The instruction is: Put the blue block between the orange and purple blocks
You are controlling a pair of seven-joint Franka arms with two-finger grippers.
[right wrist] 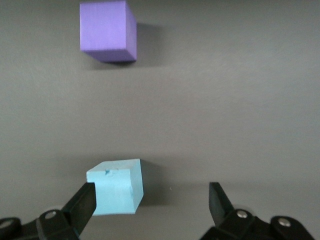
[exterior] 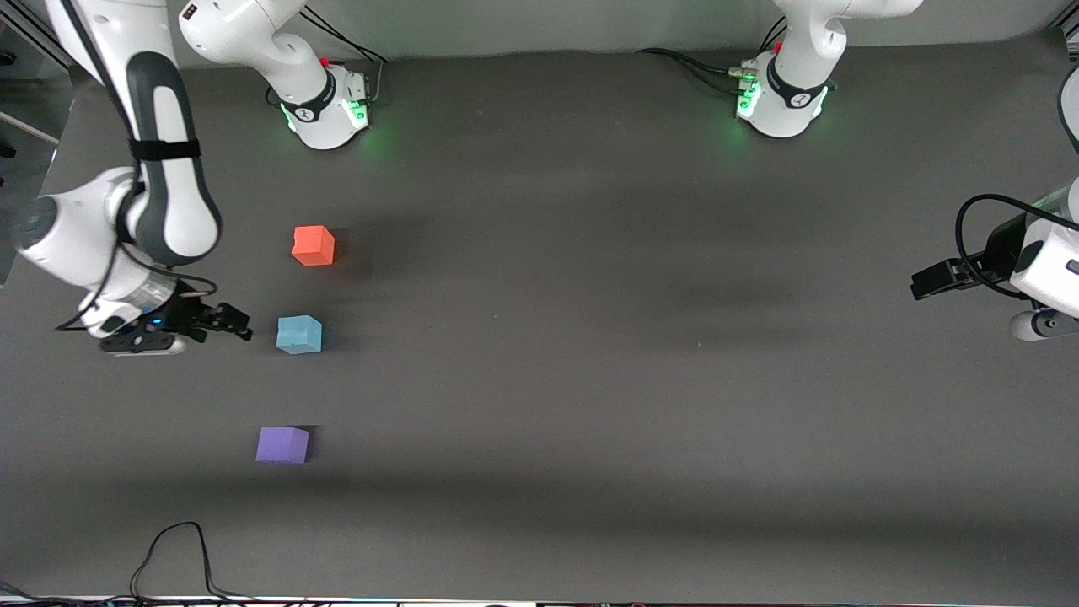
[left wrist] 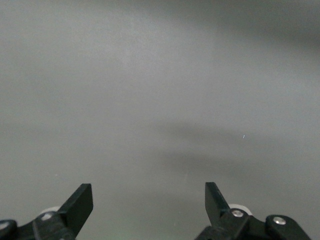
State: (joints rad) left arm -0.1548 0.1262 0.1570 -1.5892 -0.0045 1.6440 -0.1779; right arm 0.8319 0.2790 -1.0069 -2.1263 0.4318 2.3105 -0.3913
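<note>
The blue block rests on the table, in a rough line between the orange block, farther from the front camera, and the purple block, nearer to it. My right gripper is open and empty, raised well above the table beside the blue block toward the right arm's end of the table. In the right wrist view the blue block lies just ahead of my open right gripper, close to one finger, with the purple block farther off. My left gripper waits open and empty at the left arm's end; it also shows in the left wrist view over bare table.
The dark grey table bears only the three blocks. The two arm bases stand along the edge farthest from the front camera. A black cable loops at the edge nearest to it.
</note>
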